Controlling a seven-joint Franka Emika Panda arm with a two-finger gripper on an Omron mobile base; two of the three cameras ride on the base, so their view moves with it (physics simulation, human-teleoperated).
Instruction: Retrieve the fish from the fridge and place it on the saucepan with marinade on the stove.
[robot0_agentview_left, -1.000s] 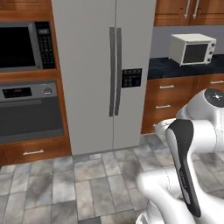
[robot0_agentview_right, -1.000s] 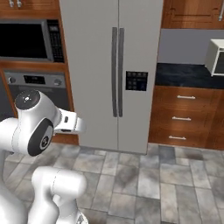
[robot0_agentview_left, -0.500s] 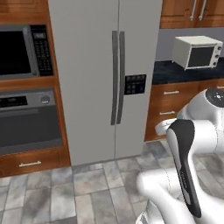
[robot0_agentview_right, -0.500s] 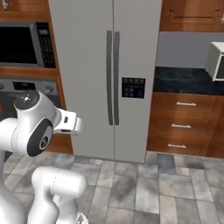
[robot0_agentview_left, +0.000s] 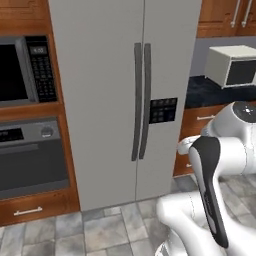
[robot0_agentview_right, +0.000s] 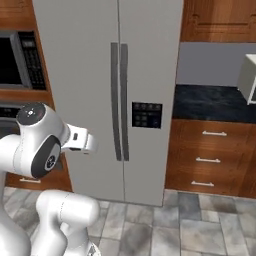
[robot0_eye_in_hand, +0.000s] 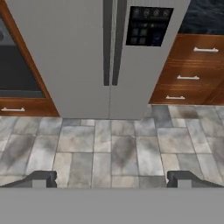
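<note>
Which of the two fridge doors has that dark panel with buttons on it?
The right-hand door of the fridge, as you face it, carries the dark dispenser panel, just beside its vertical handle. The left-hand door is plain grey apart from its own handle.

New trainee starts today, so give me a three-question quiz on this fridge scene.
1. True or false: both doors of the fridge are shut.
2. The dispenser panel sits on which door, seen from the front: A left, B right?
3. Fill in: the gripper has its jaws ____ and holds nothing.

Key: 1 true. 2 B. 3 open.
</note>
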